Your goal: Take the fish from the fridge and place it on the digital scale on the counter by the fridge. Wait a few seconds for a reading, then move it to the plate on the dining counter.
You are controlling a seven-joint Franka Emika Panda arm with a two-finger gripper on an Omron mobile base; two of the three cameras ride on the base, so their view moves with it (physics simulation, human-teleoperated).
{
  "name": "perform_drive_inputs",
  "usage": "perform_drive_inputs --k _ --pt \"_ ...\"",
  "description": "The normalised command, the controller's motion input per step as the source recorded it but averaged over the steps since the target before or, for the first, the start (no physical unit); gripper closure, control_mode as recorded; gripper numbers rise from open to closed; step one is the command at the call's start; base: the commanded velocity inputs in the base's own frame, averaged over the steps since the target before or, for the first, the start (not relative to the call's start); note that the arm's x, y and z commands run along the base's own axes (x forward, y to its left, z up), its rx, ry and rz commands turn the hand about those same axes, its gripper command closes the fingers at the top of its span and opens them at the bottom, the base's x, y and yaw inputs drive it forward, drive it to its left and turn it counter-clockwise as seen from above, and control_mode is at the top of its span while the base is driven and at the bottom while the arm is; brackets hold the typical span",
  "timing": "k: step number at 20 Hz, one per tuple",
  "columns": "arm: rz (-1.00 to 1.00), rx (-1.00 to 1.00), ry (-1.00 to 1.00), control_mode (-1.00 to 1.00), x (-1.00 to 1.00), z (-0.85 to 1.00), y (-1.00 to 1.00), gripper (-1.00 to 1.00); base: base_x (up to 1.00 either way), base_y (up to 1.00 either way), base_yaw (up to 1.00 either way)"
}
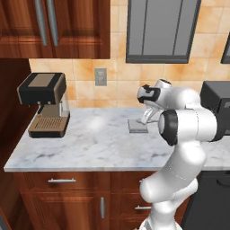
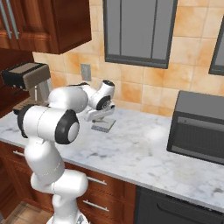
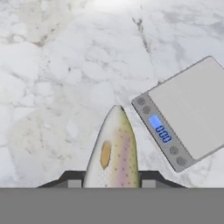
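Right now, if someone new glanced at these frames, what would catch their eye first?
Probably the slender tan-and-silvery speckled fish gripped between the robot's jaws, pointing out over the white marble counter in the hand view. Just beside it lies the flat square light-grey digital scale, its blue display lit and its platform bare. In the left base view, the black-and-brown coffee machine stands at the counter's left end.
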Motion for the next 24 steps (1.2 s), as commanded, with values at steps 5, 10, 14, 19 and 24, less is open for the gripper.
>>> perform_drive_inputs --k 5,10,14,19,24 --pt "0.09 0.09 -0.04 -1.0 0.55 -0.16 0.0 1.0 0.0 0.0 0.0" --pt "0.07 0.02 0.0 -1.0 0.48 -0.26 0.0 1.0 0.0 0.0 0.0" --pt "0.04 0.0 0.0 -1.0 0.41 -0.34 0.03 1.0 0.0 0.0 0.0" --pt "0.0 0.0 0.0 -1.0 0.3 -0.32 0.01 1.0 0.0 0.0 0.0" --pt "0.0 0.0 -0.01 -1.0 0.17 -0.29 0.03 1.0 0.0 0.0 0.0"
